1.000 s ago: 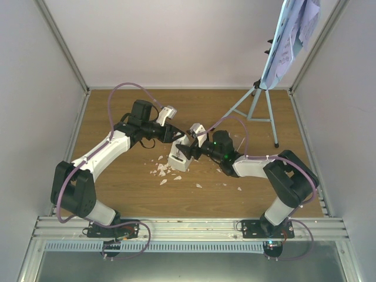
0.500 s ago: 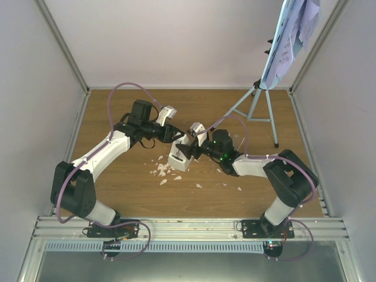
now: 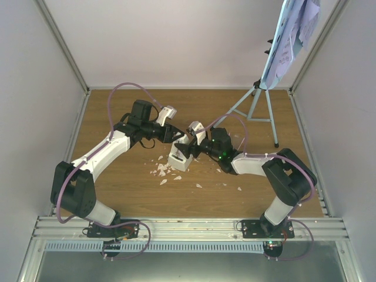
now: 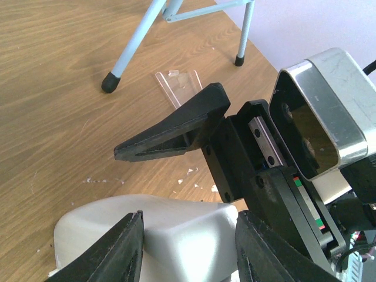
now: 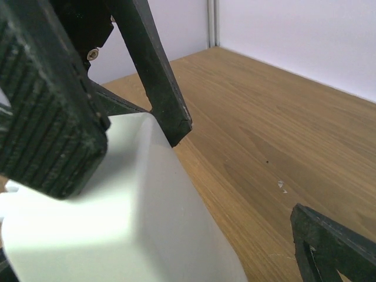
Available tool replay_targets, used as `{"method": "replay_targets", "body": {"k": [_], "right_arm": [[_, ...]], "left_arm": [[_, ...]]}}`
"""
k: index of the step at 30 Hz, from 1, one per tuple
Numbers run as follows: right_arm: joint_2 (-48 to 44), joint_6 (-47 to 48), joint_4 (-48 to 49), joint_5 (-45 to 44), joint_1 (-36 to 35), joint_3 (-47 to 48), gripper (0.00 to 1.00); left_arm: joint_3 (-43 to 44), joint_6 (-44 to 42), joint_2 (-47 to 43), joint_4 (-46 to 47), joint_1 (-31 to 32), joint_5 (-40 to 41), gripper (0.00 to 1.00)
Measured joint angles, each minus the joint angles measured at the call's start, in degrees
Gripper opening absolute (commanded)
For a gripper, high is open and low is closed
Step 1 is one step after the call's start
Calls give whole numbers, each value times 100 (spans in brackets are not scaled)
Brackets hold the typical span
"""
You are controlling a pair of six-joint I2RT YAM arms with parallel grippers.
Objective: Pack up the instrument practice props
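The right fingers (image 5: pixel 50 123) have spread wider than a second ago. They now stand open around the metronome (image 4: pixel 176 235) (one ribbed pad is just beside its white flank, the other well off). The left fingers (image 4: pixel 126 252) pinch the metronome's sides at the middle of the surface (image 3: pixel 117 117). Its clear cover (image 4: pixel 179 88) lies flat near the music stand (image 3: pixel 258 106), which carries the sheet music (image 3: pixel 291 41) at the far right.

On my top view the music stand (image 3: pixel 259 101) and its sheet music (image 3: pixel 292 35) run off the upper edge, notes unreadable; the left end effector (image 3: pixel 178 137) and right end effector (image 3: pixel 187 150) hide part of the metronome (image 3: pixel 177 161).
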State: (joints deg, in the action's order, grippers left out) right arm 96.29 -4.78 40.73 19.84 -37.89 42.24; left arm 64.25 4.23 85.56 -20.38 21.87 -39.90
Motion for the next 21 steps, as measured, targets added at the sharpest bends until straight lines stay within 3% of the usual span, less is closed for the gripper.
{"method": "replay_targets", "body": {"k": [9, 17, 21], "right_arm": [[7, 42, -24, -4, 4, 20, 100], [-92, 127, -24, -13, 22, -70, 100], [-291, 236, -26, -28, 33, -225, 100]], "left_arm": [[0, -28, 0, -11, 0, 37, 54], [0, -85, -101, -87, 0, 306, 77], [-28, -94, -315, -92, 0, 507, 84]]}}
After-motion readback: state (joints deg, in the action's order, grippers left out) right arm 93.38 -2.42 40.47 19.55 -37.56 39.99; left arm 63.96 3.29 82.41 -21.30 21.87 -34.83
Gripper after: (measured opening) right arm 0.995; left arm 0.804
